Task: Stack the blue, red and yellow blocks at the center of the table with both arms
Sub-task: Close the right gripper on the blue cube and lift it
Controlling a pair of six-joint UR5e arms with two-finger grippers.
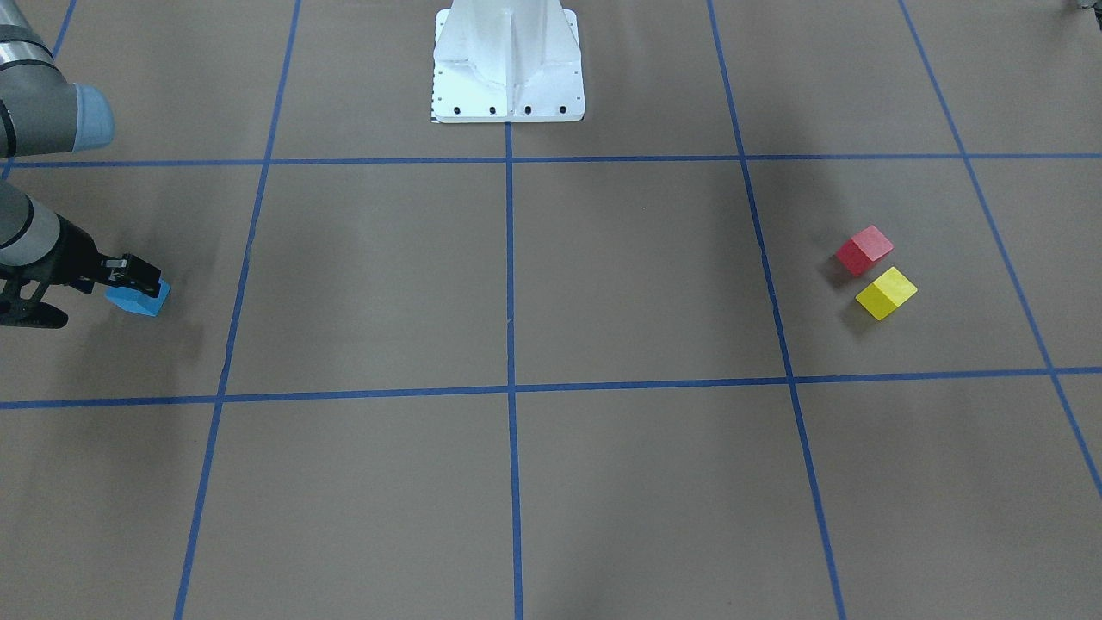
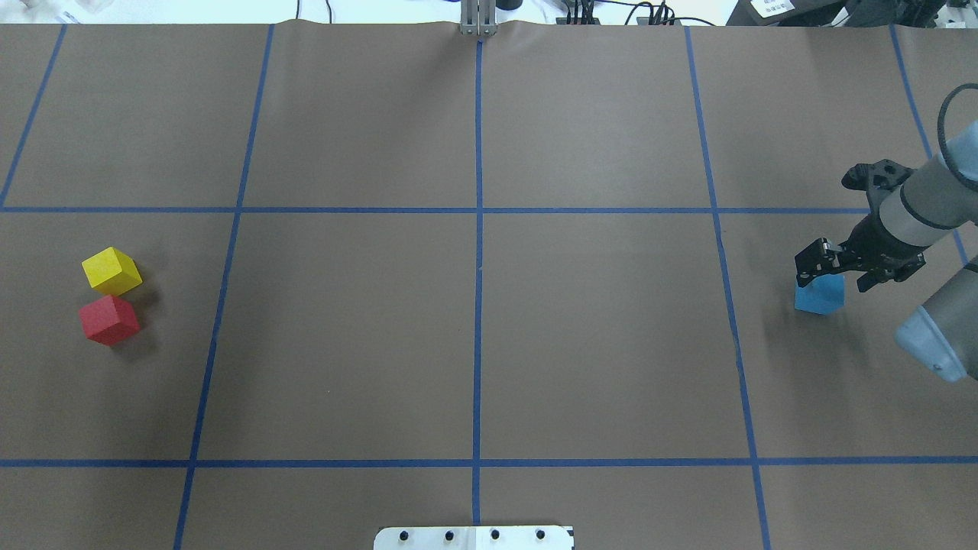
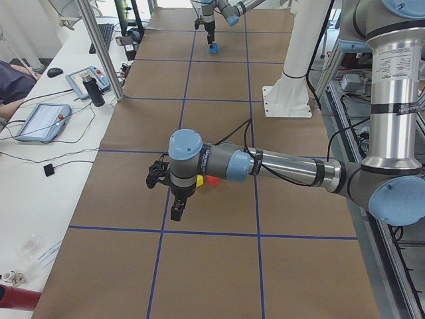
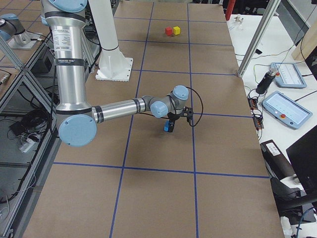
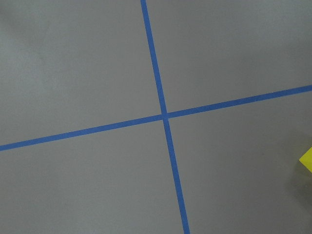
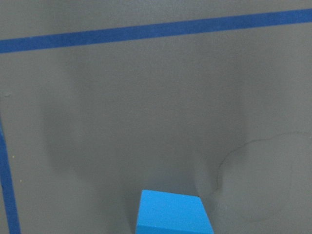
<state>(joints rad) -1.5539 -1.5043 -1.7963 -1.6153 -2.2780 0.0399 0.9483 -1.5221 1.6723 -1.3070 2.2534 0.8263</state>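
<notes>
Overhead exterior, right fingers (image 2: 811, 260) at blue block (image 2: 820, 296)

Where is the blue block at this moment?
In the overhead view the blue block is near the right edge, just under the right gripper, far from the red block and the yellow block at the left edge.

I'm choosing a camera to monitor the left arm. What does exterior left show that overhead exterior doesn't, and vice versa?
Only exterior left: the left arm and left claw, plus a side bench with a tablet. Only overhead exterior: the yellow block and red block in full, side by side; in exterior left the arm covers most of them. Both: the blue block with the right claw at it, and the blue tape grid.
</notes>
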